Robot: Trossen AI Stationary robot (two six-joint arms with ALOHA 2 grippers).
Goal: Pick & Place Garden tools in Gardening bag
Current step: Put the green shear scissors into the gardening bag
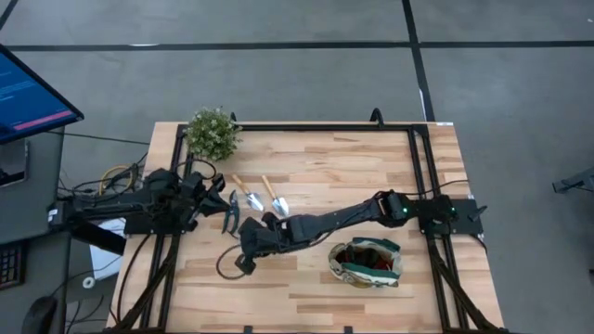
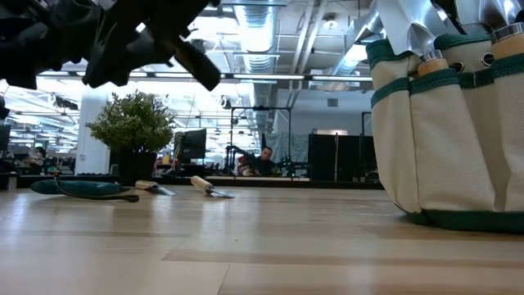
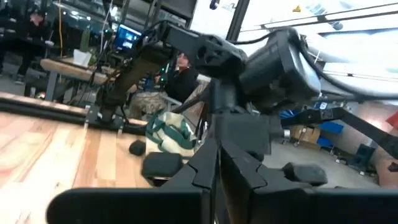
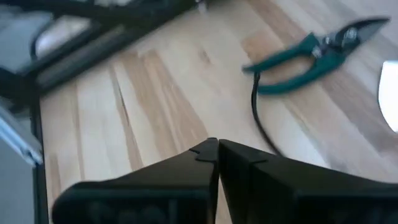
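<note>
High view: bag (image 1: 394, 271) already holds some tools — two trowels (image 1: 249, 195) and shears (image 4: 311, 55) remain out; right gripper (image 4: 217, 149) is closed, empty, above the table.

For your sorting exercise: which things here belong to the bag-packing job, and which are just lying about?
Job:
two trowels
pruning shears
gardening bag
right end effector, shut, empty

Lying about:
potted plant
monitor
</note>
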